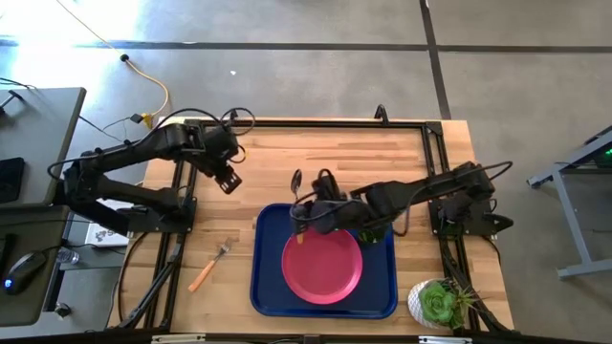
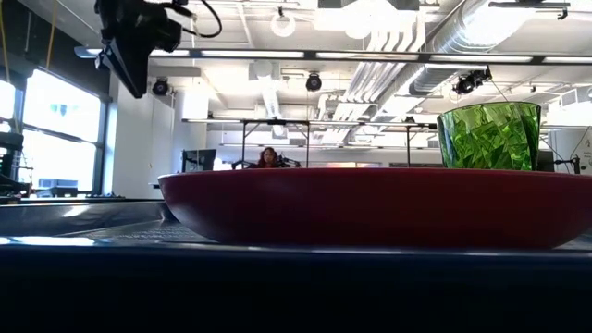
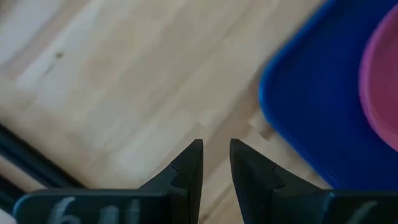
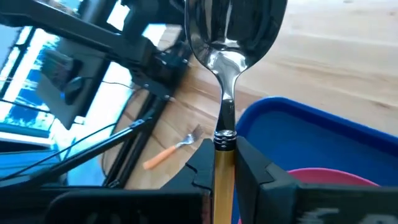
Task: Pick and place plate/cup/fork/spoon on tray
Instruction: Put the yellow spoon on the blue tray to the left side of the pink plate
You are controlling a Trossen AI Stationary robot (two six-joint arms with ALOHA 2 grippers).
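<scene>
The pink-red plate [image 1: 322, 267] lies on the dark blue tray [image 1: 268, 291]. The dark green cup [image 2: 488, 136] stands on the tray at the plate's far right, half hidden under my right arm in the high view [image 1: 375, 233]. My right gripper [image 1: 314, 214] is shut on the spoon [image 1: 296, 182] above the tray's far left corner. The fork [image 1: 209, 267] lies flat on the wood left of the tray, also seen in the right wrist view [image 4: 171, 151]. My left gripper [image 3: 216, 155] hovers over bare wood beyond the tray's far left corner, its fingers a narrow gap apart and empty. My right gripper pinches the spoon's yellow-orange handle [image 4: 222, 163] between its two fingers, just behind the metal neck. The silver bowl [image 4: 235, 28] sticks out past the fingertips toward the table's far edge. The handle's free end [image 1: 299, 237] shows on the near side. The spoon is lifted clear.
A succulent in a white pot [image 1: 435, 304] stands at the table's near right corner. Black frame rails [image 1: 177, 225] run along the table's left, right and far sides. Bare wood lies left of the tray around the fork.
</scene>
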